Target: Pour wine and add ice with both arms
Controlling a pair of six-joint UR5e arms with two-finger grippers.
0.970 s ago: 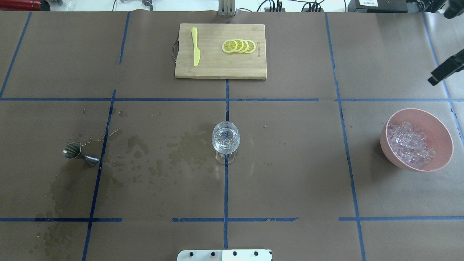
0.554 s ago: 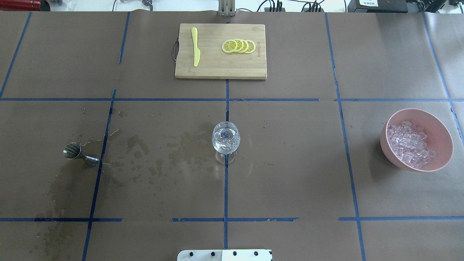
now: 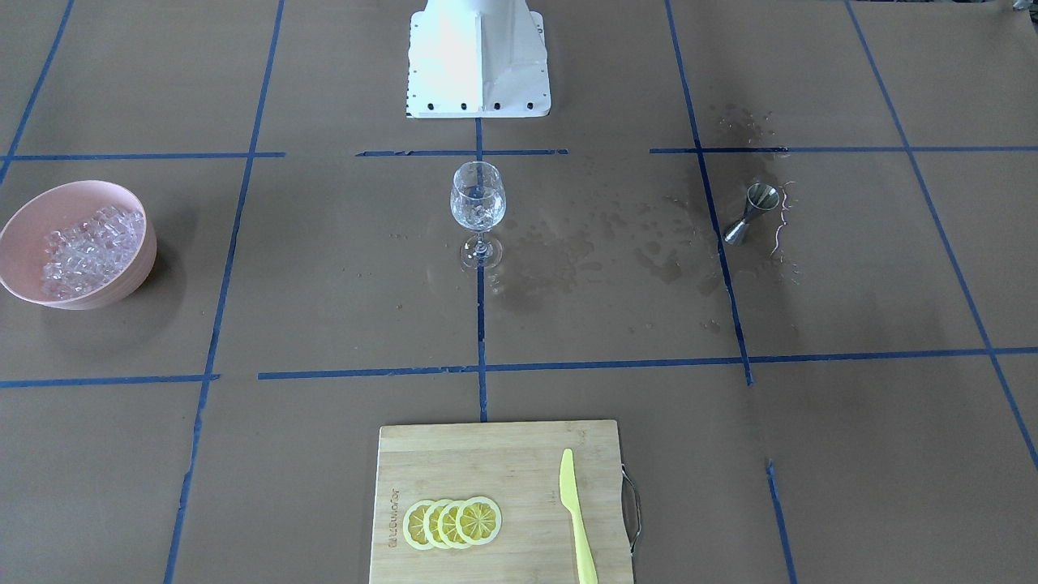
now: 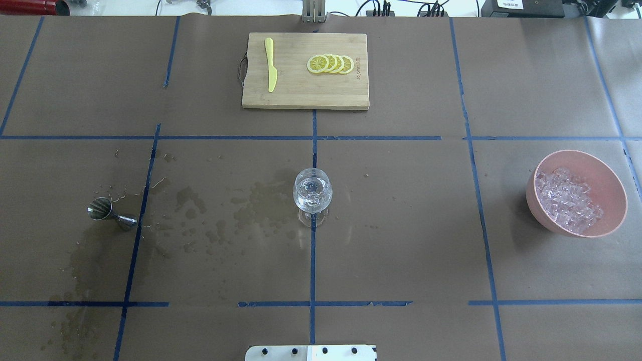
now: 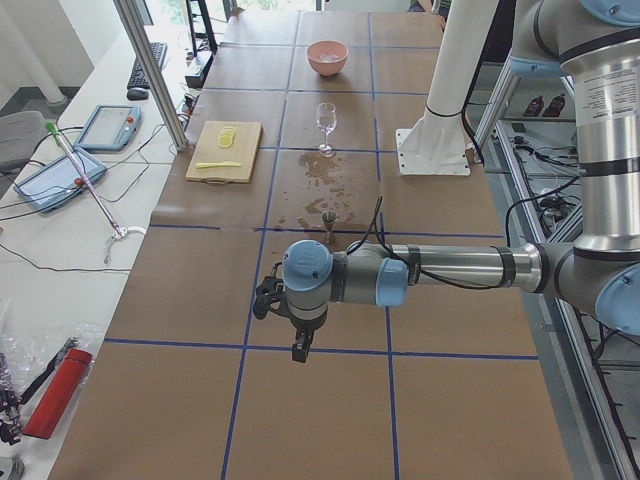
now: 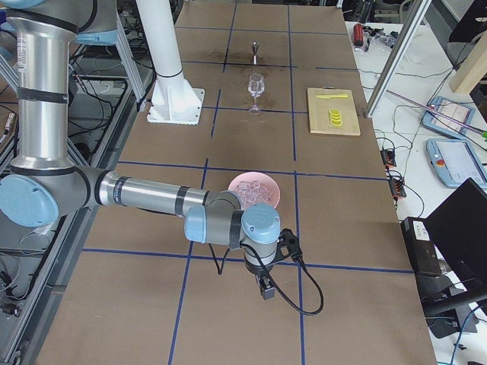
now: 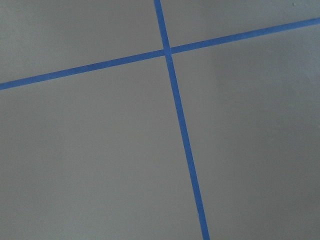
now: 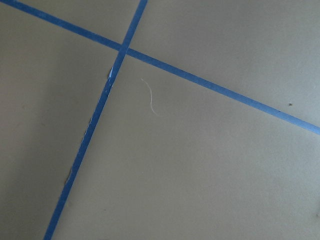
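Ice [image 4: 569, 200] is heaped in the pink bowl [image 4: 614, 193], at 3 o'clock from the wine glass [image 4: 312, 193] as read from over the robot's shoulders. The right gripper [image 6: 266, 287] hangs past the bowl, so the ice lies at its 9 o'clock, far nearer to it than to the left gripper [image 5: 299, 348] beyond the jigger [image 4: 108, 213]. Whether either pair of jaws is open cannot be told. Bare paper is left between bowl and glass; the cutting board [image 4: 305, 95] sits well apart at 12 o'clock.

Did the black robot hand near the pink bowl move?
Yes. The right gripper slid off the overhead view's right edge, away from the pink bowl.
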